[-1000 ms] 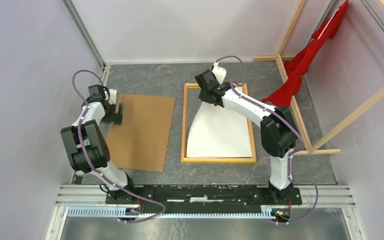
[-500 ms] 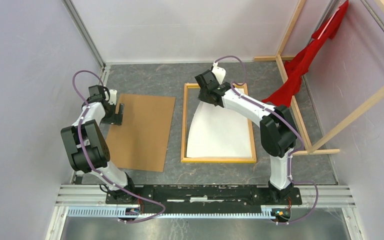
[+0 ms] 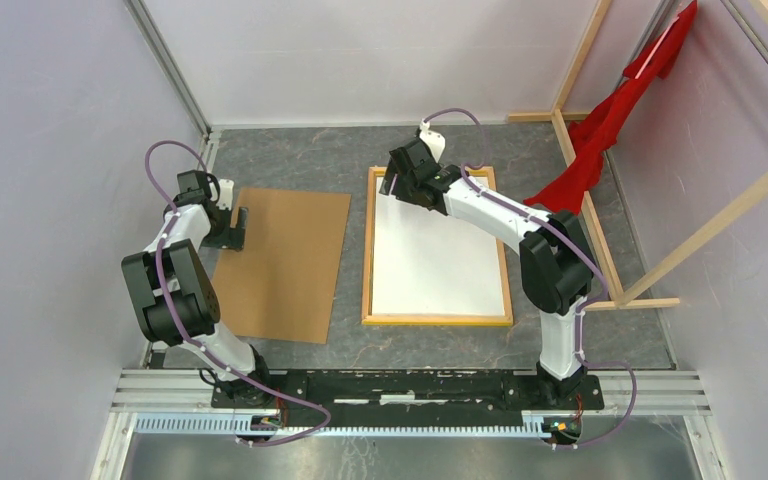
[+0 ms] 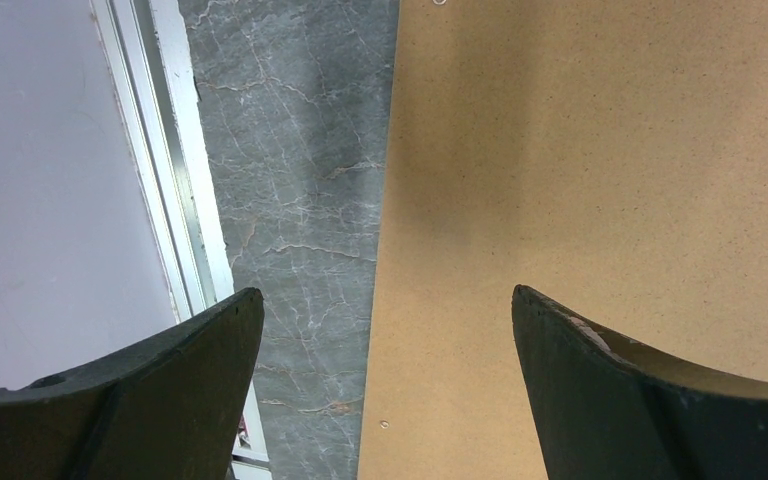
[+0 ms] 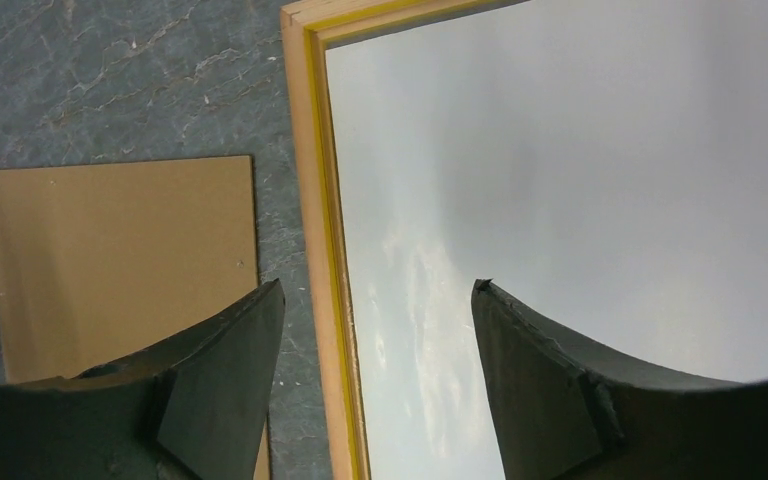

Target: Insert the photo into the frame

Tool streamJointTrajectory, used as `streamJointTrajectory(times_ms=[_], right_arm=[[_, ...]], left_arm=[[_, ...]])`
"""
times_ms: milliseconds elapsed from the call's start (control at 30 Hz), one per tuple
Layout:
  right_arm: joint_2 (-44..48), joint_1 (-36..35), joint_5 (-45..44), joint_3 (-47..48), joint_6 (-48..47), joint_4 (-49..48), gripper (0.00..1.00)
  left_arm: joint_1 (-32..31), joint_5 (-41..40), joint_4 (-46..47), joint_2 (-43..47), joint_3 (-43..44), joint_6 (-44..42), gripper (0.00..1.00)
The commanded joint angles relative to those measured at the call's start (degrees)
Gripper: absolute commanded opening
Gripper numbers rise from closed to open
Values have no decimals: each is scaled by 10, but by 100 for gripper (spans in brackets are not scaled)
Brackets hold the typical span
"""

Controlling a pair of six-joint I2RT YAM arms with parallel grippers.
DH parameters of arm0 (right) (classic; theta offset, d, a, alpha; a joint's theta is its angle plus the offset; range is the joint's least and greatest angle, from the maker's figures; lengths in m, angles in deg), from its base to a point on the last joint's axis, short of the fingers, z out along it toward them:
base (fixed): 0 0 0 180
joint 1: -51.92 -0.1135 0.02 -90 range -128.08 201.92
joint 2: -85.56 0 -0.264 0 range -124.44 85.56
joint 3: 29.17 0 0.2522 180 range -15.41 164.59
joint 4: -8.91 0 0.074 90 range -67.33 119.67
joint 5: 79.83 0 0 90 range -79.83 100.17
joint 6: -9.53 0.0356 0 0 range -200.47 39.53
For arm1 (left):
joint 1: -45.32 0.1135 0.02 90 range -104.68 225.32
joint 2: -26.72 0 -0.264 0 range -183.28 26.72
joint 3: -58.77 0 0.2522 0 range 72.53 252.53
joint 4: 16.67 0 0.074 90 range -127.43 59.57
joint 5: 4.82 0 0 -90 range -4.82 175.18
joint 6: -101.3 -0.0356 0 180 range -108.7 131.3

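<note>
Where its far edge curled a second ago, the photo (image 3: pixel 438 255) lies flat in the frame (image 3: pixel 368 250), seemingly seated; my right claw (image 5: pixel 375 300) hangs apart.

A grey, marble-veined tabletop (image 3: pixel 290 160) is closed in on three sides by plain pale lilac walls (image 3: pixel 50 150). The light is even, with only soft shadows. A metal post (image 3: pixel 165 65) runs up the far left corner. At the right, bare wooden beams (image 3: pixel 582 60) rise at angles, and a red cloth (image 3: pixel 610 122) hangs over them. A metal rail (image 3: pixel 660 385) spans the near edge.
</note>
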Motion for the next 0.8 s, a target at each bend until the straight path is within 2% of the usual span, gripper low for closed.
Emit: streamJointTrajectory(times_ms=[0,200,367,567,767], right_arm=[[6,1,18,-4,-12,-29,75],[21,-8,24,-7,-27,-38,74],[31,-56,51,-24,-31,-65,76],[-11,-140,80,-11,-11,-71,77],[-63,-181,90,-7,6,-76,79]], left_arm=[[1,-9,18,19,-3,-12,100],[2,-5,14,17,0,-12,100],[4,-25,12,13,11,-18,100],[30,-76,22,-7,47,-7,100],[34,-133,81,-15,21,-2,97]])
